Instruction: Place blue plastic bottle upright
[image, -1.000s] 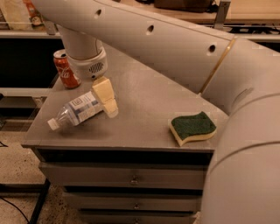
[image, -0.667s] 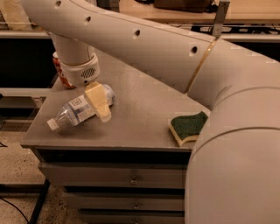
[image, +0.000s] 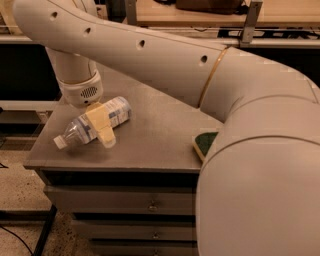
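clear plastic water bottle with pale blue label (image: 119, 110) lying sideways on the grey bench (image: 150, 142) left part, cream tool (image: 102, 126) right across its middle, can't tell if it's clamped or apart

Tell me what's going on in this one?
The robot's arm reaches across the grey cabinet top, with its tool down at the middle of the blue plastic bottle. The bottle lies on its side near the top's left front, white cap toward the front-left corner, not yet upright. Whether the tool is gripping it or open around it can't be told from here. A green sponge sits at the right, partly hidden by the arm.
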